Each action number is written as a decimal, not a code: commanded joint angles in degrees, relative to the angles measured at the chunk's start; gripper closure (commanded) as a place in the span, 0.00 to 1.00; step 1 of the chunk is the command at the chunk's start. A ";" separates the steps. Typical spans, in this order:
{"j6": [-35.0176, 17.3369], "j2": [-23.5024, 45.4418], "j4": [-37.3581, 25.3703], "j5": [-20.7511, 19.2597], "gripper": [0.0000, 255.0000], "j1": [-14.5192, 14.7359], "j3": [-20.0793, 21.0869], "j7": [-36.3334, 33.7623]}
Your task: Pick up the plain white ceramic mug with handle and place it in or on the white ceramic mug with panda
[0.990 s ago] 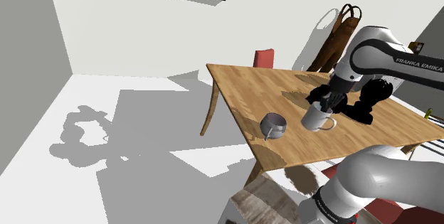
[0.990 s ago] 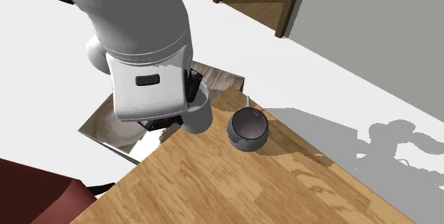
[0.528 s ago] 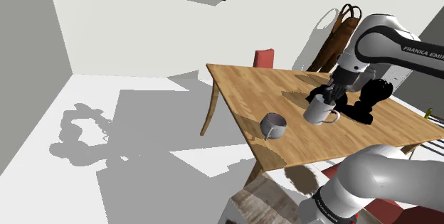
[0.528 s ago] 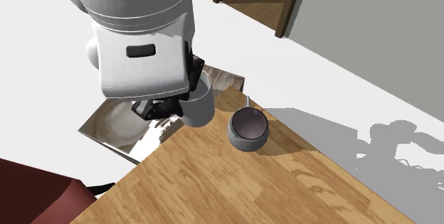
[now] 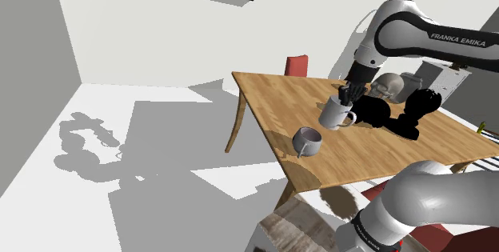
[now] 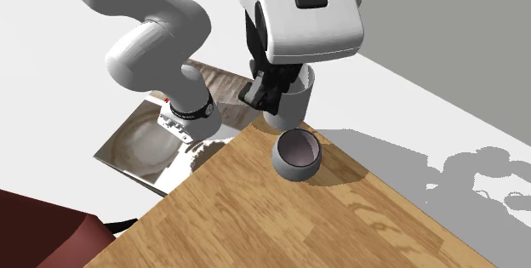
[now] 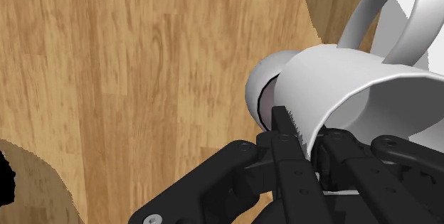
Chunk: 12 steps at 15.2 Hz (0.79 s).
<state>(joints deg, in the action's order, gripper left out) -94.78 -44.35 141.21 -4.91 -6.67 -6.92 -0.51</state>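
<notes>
The tool (image 5: 347, 95) is pinching the wall of the plain white mug (image 5: 336, 114) at its rim, one finger inside and one outside. The mug hangs from it clear of the wooden desk (image 5: 272, 98), its handle toward the shoulder view's right. The target is a rounded grey mug (image 6: 297, 154) with a dark inside and no panda that I can make out, and it sits upright close to the desk's edge. By the shoulder view the carried mug is near it but not yet over its mouth, and in the wrist view the grey rim peeks out from beside the white mug's base. Judged from this, the carry is nearly done and the placing is the step in hand. To do it well, centre the white mug's base over the grey mug's mouth before descending, hold it level so it does not land on an edge, and lower slowly, since the round-bellied grey mug could skid or tip off the desk if struck off-centre. Spread the fingers only once the white mug bears on the rim
</notes>
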 commanded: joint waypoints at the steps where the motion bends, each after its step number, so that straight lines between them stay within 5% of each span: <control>1: -0.03 2.55 -2.45 1.60 1.00 1.11 1.84 -2.12; 12: -8.44 2.40 6.12 1.19 1.00 0.93 1.40 -2.20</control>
<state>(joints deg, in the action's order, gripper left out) -102.55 -41.82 146.55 -3.70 -5.73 -5.52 -2.68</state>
